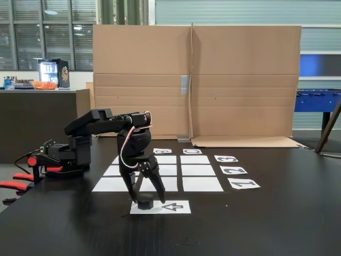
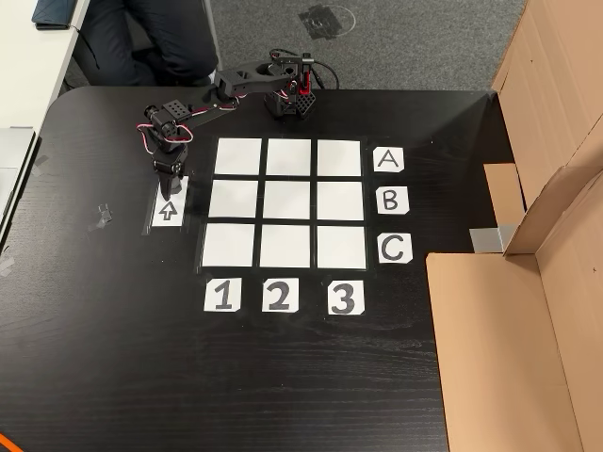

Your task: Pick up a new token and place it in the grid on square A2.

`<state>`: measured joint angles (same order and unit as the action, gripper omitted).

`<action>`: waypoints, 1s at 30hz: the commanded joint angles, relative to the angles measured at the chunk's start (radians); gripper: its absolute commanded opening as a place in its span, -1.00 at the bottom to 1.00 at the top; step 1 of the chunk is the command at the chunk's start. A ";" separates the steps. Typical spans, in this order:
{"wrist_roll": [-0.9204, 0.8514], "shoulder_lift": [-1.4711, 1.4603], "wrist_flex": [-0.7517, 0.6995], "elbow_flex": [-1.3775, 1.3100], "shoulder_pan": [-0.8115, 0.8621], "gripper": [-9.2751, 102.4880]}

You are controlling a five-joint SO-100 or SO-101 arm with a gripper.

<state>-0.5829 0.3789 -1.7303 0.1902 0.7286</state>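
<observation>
The token (image 1: 145, 202) is a small black puck, short and flat-topped, sitting on the arrow sheet (image 1: 178, 207) at its arrowhead end, at about 9 o'clock from the printed arrow in the fixed view. The gripper (image 1: 146, 196) points straight down over it, jaws spread with a tip at either side of the puck; whether they touch it seems unclear. In the other view the gripper (image 2: 170, 175) hangs over the sheet (image 2: 167, 211), at 9 o'clock from the grid (image 2: 288, 203). A2 (image 2: 288, 157) lies bare.
</observation>
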 commanded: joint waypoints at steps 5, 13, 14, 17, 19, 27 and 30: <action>0.009 -0.008 0.005 -0.049 -0.008 -0.32; 0.018 -0.008 0.005 -0.060 -0.008 -0.43; 0.018 -0.008 0.005 -0.061 -0.006 -0.44; 0.020 -0.008 0.005 -0.063 -0.006 -0.51; 0.021 -0.008 0.005 -0.066 -0.005 -0.55; 0.028 0.002 0.002 -0.084 0.011 -0.56; 0.028 0.015 -0.003 -0.084 0.017 -0.56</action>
<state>-0.5614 0.3636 -1.7303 0.1427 0.7332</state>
